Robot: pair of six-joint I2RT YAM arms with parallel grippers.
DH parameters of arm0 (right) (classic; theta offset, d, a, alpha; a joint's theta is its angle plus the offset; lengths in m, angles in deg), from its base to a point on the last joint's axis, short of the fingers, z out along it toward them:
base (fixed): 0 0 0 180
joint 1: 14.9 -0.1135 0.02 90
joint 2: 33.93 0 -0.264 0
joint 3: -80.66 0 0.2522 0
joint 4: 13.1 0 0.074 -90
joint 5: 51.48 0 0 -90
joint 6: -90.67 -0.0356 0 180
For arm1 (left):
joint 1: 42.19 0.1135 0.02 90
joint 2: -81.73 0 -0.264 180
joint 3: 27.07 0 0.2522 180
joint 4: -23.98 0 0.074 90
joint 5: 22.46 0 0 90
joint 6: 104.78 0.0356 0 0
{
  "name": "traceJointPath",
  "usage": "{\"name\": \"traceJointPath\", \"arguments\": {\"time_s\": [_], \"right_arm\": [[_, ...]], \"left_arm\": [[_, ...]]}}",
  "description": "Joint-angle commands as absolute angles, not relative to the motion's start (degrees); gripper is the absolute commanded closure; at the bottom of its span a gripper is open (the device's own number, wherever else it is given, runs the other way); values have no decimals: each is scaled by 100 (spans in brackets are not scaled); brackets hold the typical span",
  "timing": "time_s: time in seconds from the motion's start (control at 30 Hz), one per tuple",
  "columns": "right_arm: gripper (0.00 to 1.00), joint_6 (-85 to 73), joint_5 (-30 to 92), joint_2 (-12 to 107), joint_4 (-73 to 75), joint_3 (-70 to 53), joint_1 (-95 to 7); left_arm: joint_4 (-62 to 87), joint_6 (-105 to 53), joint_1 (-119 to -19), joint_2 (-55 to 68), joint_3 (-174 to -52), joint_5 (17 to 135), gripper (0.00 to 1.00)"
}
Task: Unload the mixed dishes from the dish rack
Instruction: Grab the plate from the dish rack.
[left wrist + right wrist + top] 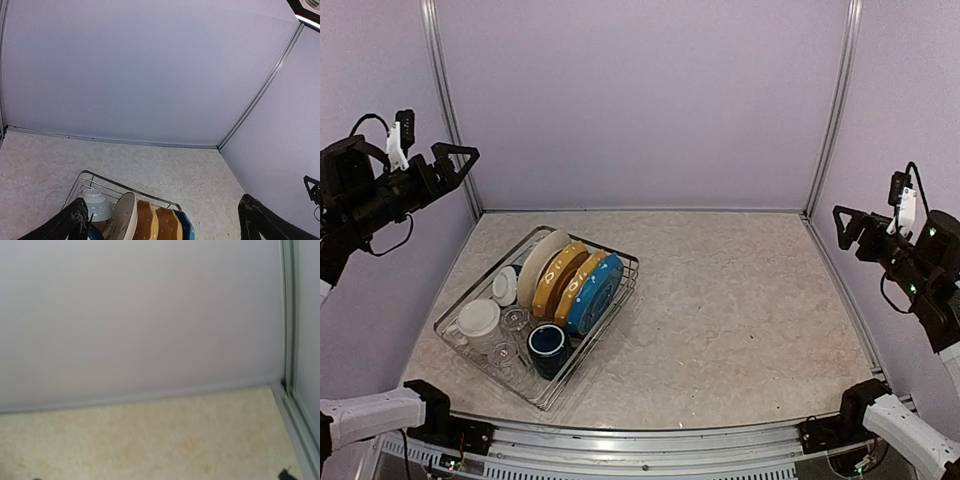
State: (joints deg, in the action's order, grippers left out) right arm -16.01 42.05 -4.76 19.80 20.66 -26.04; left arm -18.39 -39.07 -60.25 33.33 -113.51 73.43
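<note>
The left end effector (458, 162) hangs high above and to the left of the rack (595, 350), jaws spread wide, released, gripping and touching nothing. In the left wrist view its dark fingers (72, 221) stand far apart at the bottom corners, with the rack's far end showing between them. The right end effector (850, 230) hovers well to the right of the rack, also wide open and empty. Its wrist view shows only bare worktop (150, 440) and wall, with a sliver of fingertip at the lower edge.

The rack sits on the worktop's left half, turned at an angle and fully loaded. A cream plate (538, 262), two yellow plates (562, 277) and a blue plate (597, 296), the coloured ones with white dots, stand on edge along its far right side. A small bowl (505, 285) sits just left of the cream plate. A cream mug (478, 322) sits at the rack's left corner, clear glasses (514, 320) beside it, and a navy mug (548, 345) at the near end.
</note>
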Motion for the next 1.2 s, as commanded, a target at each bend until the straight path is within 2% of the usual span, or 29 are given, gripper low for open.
{"name": "traceJointPath", "arguments": {"time_s": [0.0,0.3,0.5,0.73,1.0,1.1,1.17], "right_arm": [[0,-1918,4483,-120,2460,1854,-2713],[0,-2137,4227,519,2770,1827,-2791],[0,-2247,4145,761,2912,1882,-2822],[0,-2251,4048,1140,3018,1814,-2843],[0,-2250,3878,1399,3040,1865,-2859],[0,-2248,3864,1397,3050,1876,-2868],[0,-2226,3861,1380,3055,1869,-2868]], "left_arm": [[-2193,-4073,-5995,3027,-11268,7915,1],[-2380,-4252,-6086,2431,-11196,8600,1],[-2522,-4283,-6501,1942,-11284,8845,1],[-3000,-4015,-7788,1057,-11724,8018,5],[-3516,-3890,-8611,-114,-12392,7401,30],[-3600,-3856,-8605,-166,-12453,7028,30],[-3726,-3806,-8517,-131,-12529,6851,23]]}}
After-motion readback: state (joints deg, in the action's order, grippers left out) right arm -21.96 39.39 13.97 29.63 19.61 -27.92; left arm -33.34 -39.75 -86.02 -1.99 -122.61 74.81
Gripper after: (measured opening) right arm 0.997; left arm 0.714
